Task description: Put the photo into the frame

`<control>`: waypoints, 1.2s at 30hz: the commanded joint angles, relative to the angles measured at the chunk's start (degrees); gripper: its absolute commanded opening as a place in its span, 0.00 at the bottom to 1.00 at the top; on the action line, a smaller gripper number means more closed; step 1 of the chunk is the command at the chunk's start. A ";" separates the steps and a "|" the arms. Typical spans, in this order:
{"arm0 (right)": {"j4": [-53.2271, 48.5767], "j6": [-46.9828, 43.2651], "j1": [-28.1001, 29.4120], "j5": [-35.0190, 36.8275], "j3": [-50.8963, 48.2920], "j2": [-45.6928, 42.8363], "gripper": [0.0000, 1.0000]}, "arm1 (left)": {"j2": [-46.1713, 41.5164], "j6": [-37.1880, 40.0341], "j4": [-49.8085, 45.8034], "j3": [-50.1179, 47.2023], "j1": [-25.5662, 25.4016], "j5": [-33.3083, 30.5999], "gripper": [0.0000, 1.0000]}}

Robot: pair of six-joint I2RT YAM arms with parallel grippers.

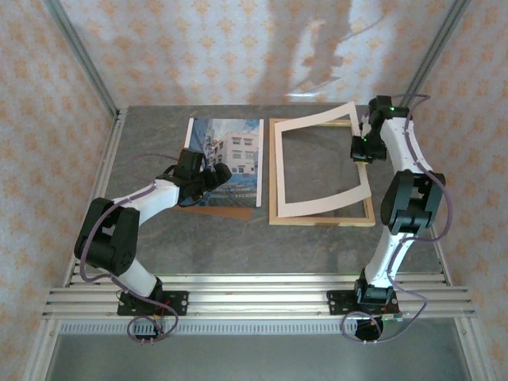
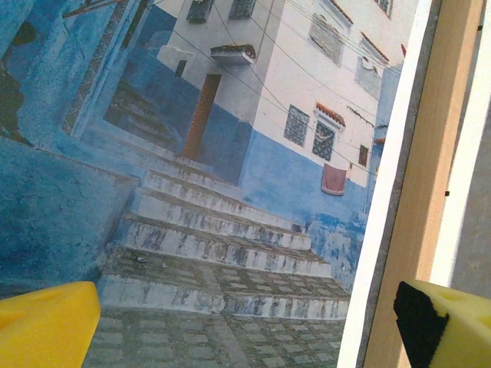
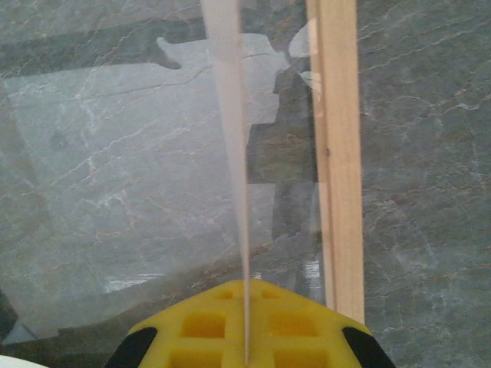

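The photo (image 1: pixel 226 155) lies face up on a brown backing board (image 1: pixel 222 210), just left of the frame (image 1: pixel 317 220), which lies flat on the worktop (image 1: pixel 238 246). It looks like a light, floppy sheet, easily creased, so I'd nip it by an edge. The left hand (image 1: pixel 213 176) hovers over it, fingers apart. The right hand (image 1: pixel 363 147) is clamped on a cream mat (image 1: pixel 325 205), tilted above the frame.

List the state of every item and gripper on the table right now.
photo: flat, face up on the backing board, outside the frame
backing board: flat under the photo
frame: flat on the table, no photo in it
mat: lifted, tilted over the frame
left gripper: open, above the photo
right gripper: shut on the mat's edge
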 commanded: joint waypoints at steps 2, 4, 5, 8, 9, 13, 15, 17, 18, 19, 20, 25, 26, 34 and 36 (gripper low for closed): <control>-0.16 -0.52 0.16 0.80 -0.07 0.14 0.00 | 0.63 -0.23 -0.70 1.23 -0.18 0.73 1.00; -0.20 -0.99 0.14 0.29 -0.11 0.85 0.00 | 0.54 -0.24 -0.74 1.33 -0.20 0.74 1.00; -0.16 -1.12 0.15 0.07 -0.19 1.13 0.00 | 0.45 -0.18 -0.78 1.33 -0.18 0.80 1.00; 0.32 -1.43 0.12 -0.67 -0.74 1.86 0.00 | 0.29 -0.15 -0.86 1.31 -0.23 0.57 1.00; 0.55 -1.52 0.11 -0.88 -0.82 1.92 0.00 | 0.29 -0.08 -0.83 1.19 -0.19 0.60 1.00; 1.80 -1.45 0.08 -3.01 -1.49 1.83 0.00 | 0.38 -0.31 -0.66 0.99 -0.18 0.73 1.00; 2.53 -1.27 0.11 -4.74 -2.07 1.48 0.00 | 0.29 -0.34 -0.57 0.68 -0.20 0.71 1.00; 3.32 -1.18 0.12 -5.80 -2.73 1.20 0.00 | 0.16 -0.33 -0.54 0.49 -0.18 0.57 1.00; 3.48 -1.18 0.13 -6.04 -2.96 1.10 0.00 | 0.19 -0.33 -0.49 0.35 -0.22 0.58 1.00; 3.49 -1.18 0.11 -6.07 -3.01 1.18 0.00 | 0.17 -0.32 -0.52 0.34 -0.22 0.56 1.00; 3.49 -1.15 0.14 -5.95 -3.14 1.37 0.00 | 0.16 -0.33 -0.40 0.26 -0.18 0.69 1.00; 4.18 -0.23 0.10 -5.51 -3.86 1.77 0.03 | 0.19 -0.51 -0.10 -0.03 -0.19 0.71 1.00; 4.90 0.40 0.14 -4.98 -4.25 1.54 0.05 | 0.14 -0.57 -0.04 -0.06 -0.21 0.64 1.00; 9.60 3.42 0.15 -2.97 -8.25 -0.32 0.40 | 0.12 -0.53 -0.01 -0.37 -0.22 0.57 1.00; 10.07 3.79 0.11 -1.93 -8.80 -0.35 0.49 | 0.00 -0.68 0.05 -0.54 -0.31 0.63 1.00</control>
